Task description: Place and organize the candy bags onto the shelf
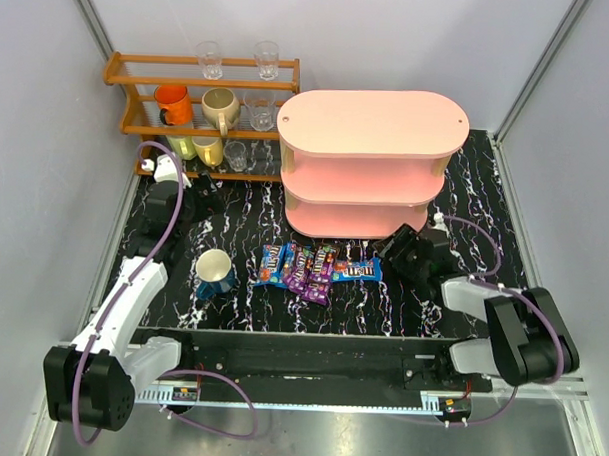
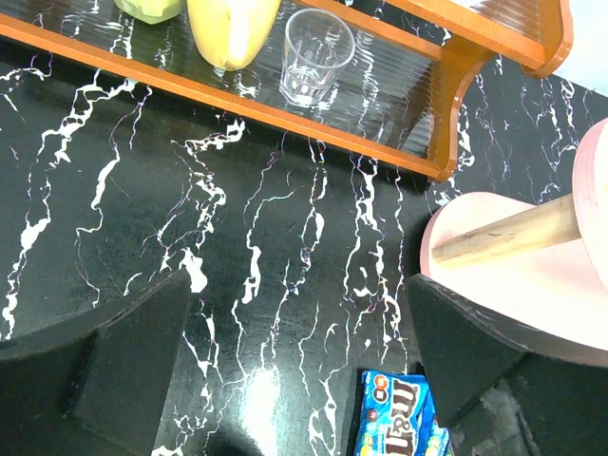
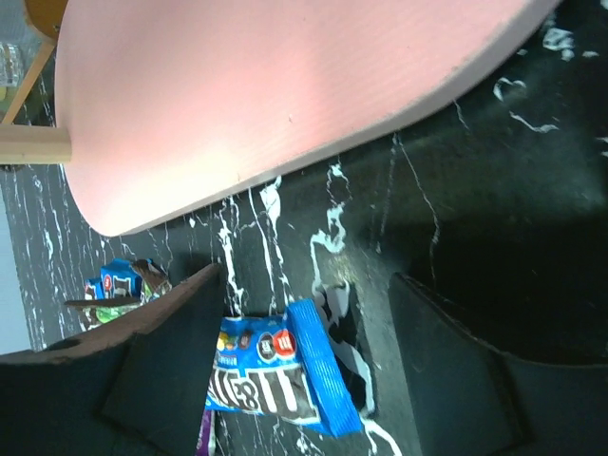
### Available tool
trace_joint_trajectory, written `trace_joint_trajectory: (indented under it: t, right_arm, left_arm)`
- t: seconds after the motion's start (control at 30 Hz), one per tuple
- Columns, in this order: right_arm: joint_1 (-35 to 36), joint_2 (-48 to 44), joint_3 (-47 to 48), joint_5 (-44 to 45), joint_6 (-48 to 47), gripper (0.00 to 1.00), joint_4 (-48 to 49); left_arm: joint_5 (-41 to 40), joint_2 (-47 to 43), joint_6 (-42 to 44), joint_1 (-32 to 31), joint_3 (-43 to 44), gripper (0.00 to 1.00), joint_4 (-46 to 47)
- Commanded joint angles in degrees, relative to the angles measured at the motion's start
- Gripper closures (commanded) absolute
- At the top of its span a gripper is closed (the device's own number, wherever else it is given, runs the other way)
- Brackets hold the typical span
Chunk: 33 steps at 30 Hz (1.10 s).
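Candy bags [image 1: 313, 270] are lying in a loose, overlapping row on the black, white-veined table [image 1: 245, 221], just in front of the pale pink shelf [image 1: 373, 125], whose three stadium-shaped boards are sitting bare and matte. The glossy packets are showing blue at both ends of the row and dark purple between; they are overlapping too much for a sure count. A blue mug [image 1: 215, 273] is standing just to their left, and the right gripper [image 1: 409, 254] is hovering at their right end, close to the shelf's lowest board, its fingers spread apart and gripping nothing, with a blue packet [image 3: 271, 366] lying flat on the table below them. The left gripper [image 1: 201, 196] is hanging near the orange-brown wooden rack [image 1: 204, 84], likewise spread and unloaded. That slatted rack is holding mugs [image 1: 173, 103] and clear ribbed glasses [image 1: 265, 59]. In the left wrist view, the frame's bottom edge is cutting off another blue packet.
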Motion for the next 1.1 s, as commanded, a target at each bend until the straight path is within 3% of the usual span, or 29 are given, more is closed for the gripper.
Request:
trace_joint_trajectory:
  t: [0.0,0.17,0.6,0.9,1.07]
  right_arm:
    - [0.3,6.7,1.7,-5.5,-1.1,0.24,-0.2]
    - [0.4,8.6,0.5,-9.7,-1.0,0.34,1.9]
    - [2.6,4.2,-0.7,-9.1,2.9,0.36,-7.8]
    - [2.7,-1.8,-0.7,-9.7,2.5,0.54,-12.7]
    - [2.8,-3.5,-2.0,-13.1,1.9,0.64,-10.0]
  left_arm:
    - [1.1,0.2,0.0,0.0,0.1,0.01,3.3]
    - [0.8,-0.2,0.3,0.0,0.1,0.01,3.3]
    - [1.0,0.1,0.3,0.0,0.2,0.01,3.1]
    - [1.3,0.8,0.5,0.0,0.8,0.01,3.0]
    - [1.7,0.7,0.5,0.0,0.9,0.01,2.6]
